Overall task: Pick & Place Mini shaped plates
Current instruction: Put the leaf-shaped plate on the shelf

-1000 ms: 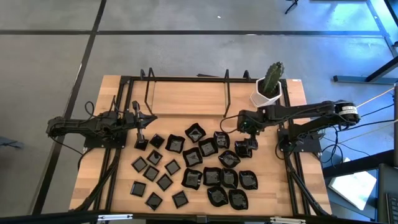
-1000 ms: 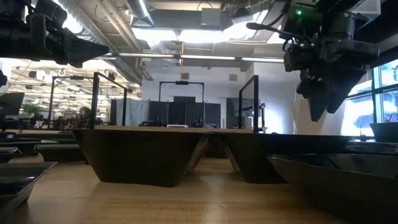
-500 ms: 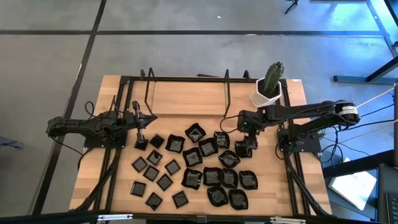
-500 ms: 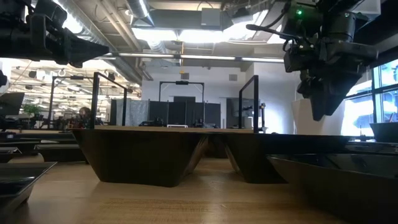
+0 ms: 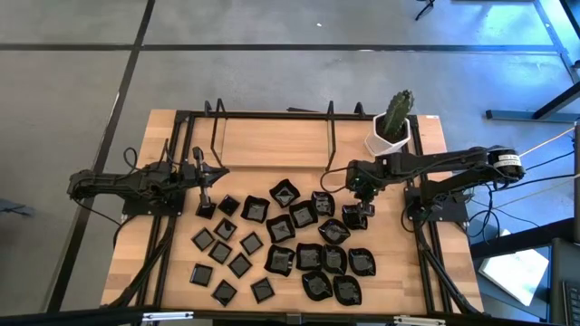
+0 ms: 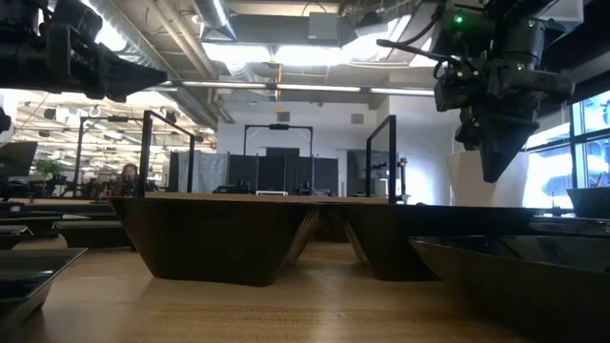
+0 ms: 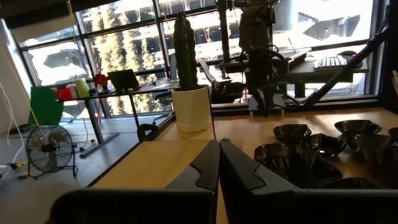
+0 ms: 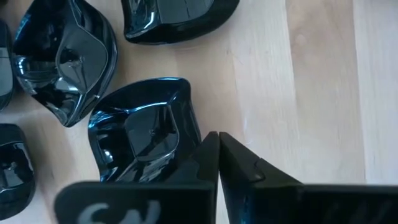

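The plates (image 5: 308, 240) are small glossy black dishes, flat squares and rounded wavy-edged ones, scattered over the table (image 5: 272, 140) on the near side of the cactus pot (image 5: 390, 136). The right gripper (image 5: 362, 210) hangs in front of the pot, fingers pinched together, empty, just beside a wavy plate (image 8: 143, 140). Far from the pot, the left gripper (image 5: 205, 206) is closed too, holding nothing.

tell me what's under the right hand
A wavy-edged black plate lies just beside and below the right hand, whose shut fingers hold nothing. Bare wooden table shows on the other side. Whatever lies directly beneath the hand's body is hidden.
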Controlling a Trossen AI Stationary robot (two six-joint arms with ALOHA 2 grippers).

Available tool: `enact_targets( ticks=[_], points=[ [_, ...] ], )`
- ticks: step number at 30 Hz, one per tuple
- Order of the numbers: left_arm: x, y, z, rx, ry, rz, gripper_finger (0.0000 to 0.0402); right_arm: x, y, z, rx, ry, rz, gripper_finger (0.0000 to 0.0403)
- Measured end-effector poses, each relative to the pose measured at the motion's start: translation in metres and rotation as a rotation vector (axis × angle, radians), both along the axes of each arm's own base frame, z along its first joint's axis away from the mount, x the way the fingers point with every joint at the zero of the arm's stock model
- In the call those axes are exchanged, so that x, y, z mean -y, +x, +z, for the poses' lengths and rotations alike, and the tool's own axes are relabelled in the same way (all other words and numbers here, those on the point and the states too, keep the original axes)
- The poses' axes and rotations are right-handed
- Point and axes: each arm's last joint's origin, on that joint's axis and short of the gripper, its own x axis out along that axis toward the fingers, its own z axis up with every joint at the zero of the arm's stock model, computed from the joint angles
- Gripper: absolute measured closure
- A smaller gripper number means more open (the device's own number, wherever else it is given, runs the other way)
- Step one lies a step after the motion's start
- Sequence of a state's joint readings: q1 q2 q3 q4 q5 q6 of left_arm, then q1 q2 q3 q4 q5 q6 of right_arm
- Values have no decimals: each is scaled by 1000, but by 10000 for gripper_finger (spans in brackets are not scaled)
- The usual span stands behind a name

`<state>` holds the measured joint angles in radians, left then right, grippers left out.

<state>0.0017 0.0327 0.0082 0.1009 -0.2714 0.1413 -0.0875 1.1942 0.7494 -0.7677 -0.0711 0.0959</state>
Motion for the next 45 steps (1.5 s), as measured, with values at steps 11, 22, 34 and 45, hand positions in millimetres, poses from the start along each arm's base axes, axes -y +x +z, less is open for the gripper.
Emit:
enact_targets(
  ticks=[11, 22, 34, 45],
  points=[
    [3, 1, -1, -7, -24, -123, 254, 0, 0, 0, 2, 2, 26, 350],
    [2, 1, 0, 17, -45, -83, 116, -2, 0, 0, 4, 61, 17, 266],
    [3, 1, -4, -39, -23, -100, 333, -2, -1, 0, -11, 62, 17, 254],
    [3, 1, -3, -31, 2, -114, 393, -4, -8, -8, -66, 65, 26, 252]
  ],
)
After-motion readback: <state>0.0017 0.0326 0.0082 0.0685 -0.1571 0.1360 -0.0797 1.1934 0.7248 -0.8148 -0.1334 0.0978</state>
